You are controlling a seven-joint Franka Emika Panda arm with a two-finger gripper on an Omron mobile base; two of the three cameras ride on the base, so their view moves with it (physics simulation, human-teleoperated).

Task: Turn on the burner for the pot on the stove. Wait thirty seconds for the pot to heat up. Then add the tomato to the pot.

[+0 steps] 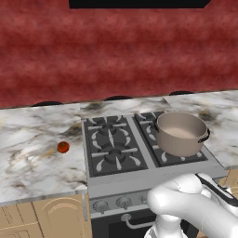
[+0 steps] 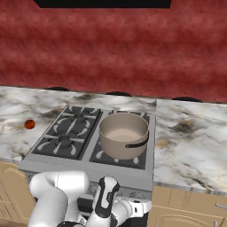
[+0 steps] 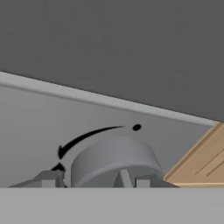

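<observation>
The grey-tan pot stands on the right side of the stove and hides the burner beneath it; I see no flame glow. The small red tomato lies on the marble counter left of the stove. In the hand view my gripper is pressed close to the stove's front panel. Its two fingertips flank a round grey knob and stand open. A curved arrow and a dot are printed above the knob.
Marble counter runs on both sides of the stove, with a red wall behind. Other knobs and a bar handle sit on the stove front. A wooden cabinet borders the panel on the right.
</observation>
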